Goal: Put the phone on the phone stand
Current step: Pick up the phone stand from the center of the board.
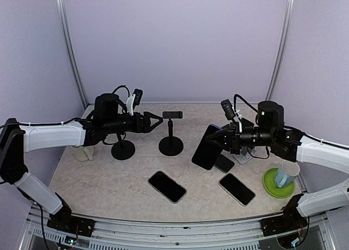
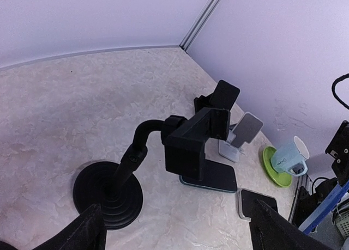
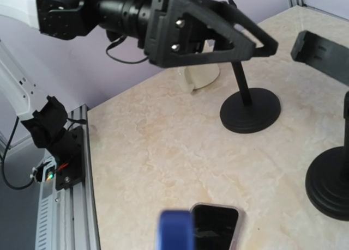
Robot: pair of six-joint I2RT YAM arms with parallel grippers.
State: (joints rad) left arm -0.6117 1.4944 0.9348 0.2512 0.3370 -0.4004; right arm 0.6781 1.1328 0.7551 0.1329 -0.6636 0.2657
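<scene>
A dark phone (image 1: 206, 148) with a blue edge hangs tilted above the table, and my right gripper (image 1: 221, 138) is shut on its upper end. In the right wrist view only its blurred blue edge (image 3: 174, 231) shows. The black phone stand (image 1: 171, 131) stands left of it, its clamp head (image 1: 173, 115) on top. My left gripper (image 1: 156, 121) is open, level with the clamp and just left of it. In the left wrist view the clamp (image 2: 199, 138) and round base (image 2: 107, 193) lie ahead of my wide-spread fingers (image 2: 83, 231). The phone's blue edge shows at the far right.
A second black stand (image 1: 122, 148) rises under my left arm, with a white cup (image 1: 84, 153) beside it. Three more phones lie flat (image 1: 167, 186), (image 1: 236, 188), (image 1: 224, 163). A white stand (image 1: 243, 155) and a green saucer (image 1: 271, 188) bearing a mug (image 1: 286, 174) sit at the right.
</scene>
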